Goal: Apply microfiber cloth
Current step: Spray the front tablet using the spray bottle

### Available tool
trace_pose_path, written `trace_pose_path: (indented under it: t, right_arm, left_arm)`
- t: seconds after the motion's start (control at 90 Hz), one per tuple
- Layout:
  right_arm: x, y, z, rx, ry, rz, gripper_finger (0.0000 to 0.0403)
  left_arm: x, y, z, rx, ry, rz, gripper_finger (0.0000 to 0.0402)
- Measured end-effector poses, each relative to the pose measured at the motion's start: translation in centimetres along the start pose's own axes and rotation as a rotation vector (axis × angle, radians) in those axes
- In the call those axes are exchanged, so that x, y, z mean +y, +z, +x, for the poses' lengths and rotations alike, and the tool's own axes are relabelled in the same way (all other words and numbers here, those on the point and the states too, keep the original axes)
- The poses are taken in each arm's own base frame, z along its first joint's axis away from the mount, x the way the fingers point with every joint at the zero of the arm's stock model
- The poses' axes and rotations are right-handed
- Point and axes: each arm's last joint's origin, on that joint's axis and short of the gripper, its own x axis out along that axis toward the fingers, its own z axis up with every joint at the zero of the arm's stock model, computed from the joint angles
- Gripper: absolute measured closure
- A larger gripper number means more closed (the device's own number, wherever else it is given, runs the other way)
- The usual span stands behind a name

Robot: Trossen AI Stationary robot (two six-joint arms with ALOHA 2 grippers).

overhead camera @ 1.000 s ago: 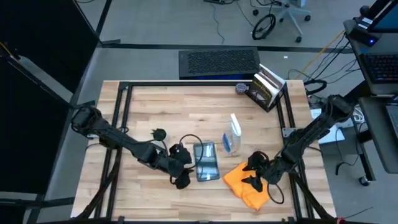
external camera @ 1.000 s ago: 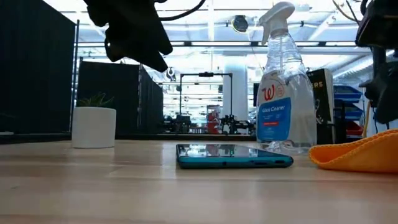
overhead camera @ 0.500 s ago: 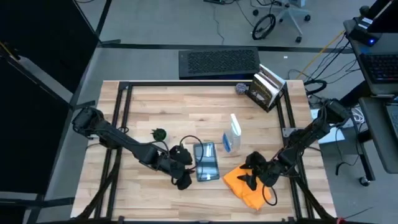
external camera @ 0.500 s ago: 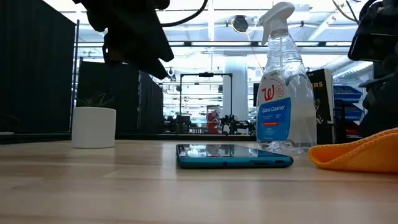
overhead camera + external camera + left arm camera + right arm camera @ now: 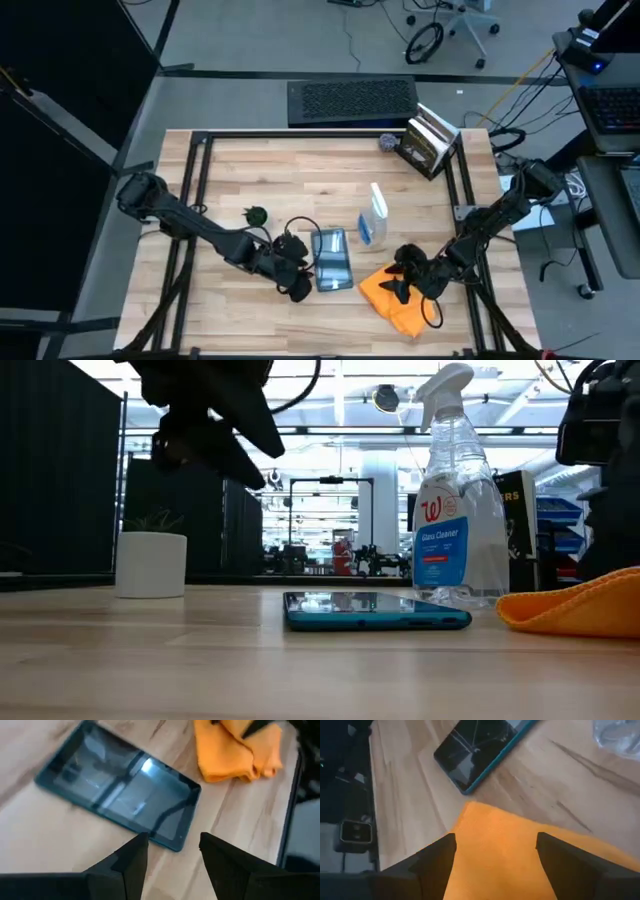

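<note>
The right gripper [image 5: 495, 857] is hanging with its fingers apart just above the orange cloth [image 5: 520, 855], which is lying crumpled on the table [image 5: 260, 175] beside the tablet [image 5: 332, 260]. The left gripper [image 5: 170, 852], also open and holding nothing, is waiting near the other edge of the tablet. If the right fingers are closing on only one loose fold, the cloth is probably slipping out or dragging against the tablet and pushing it toward the spray bottle [image 5: 373, 222].
</note>
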Motion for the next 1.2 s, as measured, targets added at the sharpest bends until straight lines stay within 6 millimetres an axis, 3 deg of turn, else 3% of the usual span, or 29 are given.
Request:
trace_pose_path:
  t: [0.144, 0.311, 0.489, 0.678, 0.789, 1.067, 1.2]
  right_arm:
    - [0.3, 0.5, 0.1, -0.034, 0.030, 0.015, 0.0140]
    - [0.3, 1.2, 0.8, -0.080, 0.026, 0.020, 0.0140]
    - [-0.5, 1.6, 2.2, -0.099, -0.027, 0.016, 0.0140]
    - [-1.4, 1.8, 4.1, -0.118, -0.065, -0.038, 0.0150]
    - [-1.5, 1.9, 5.0, -0.135, -0.059, -0.108, 0.0192]
    - [-2.3, 1.6, 7.6, -0.177, -0.043, -0.286, 0.0354]
    - [-1.9, 1.9, 8.9, -0.189, -0.069, -0.374, 0.0397]
  left_arm:
    - [-0.1, -0.5, 1.3, 0.013, -0.005, -0.093, 0.0228]
    - [0.4, -0.7, 2.8, 0.026, 0.031, -0.174, 0.0189]
    - [1.0, -1.5, 4.4, 0.031, 0.094, -0.216, 0.0153]
    - [1.9, -2.6, 6.5, 0.033, 0.170, -0.202, 0.0146]
    - [1.9, -2.8, 6.8, 0.031, 0.176, -0.195, 0.0146]
    - [1.9, -2.8, 6.8, 0.027, 0.178, -0.198, 0.0146]
    - [1.9, -2.4, 7.0, 0.009, 0.160, -0.214, 0.0146]
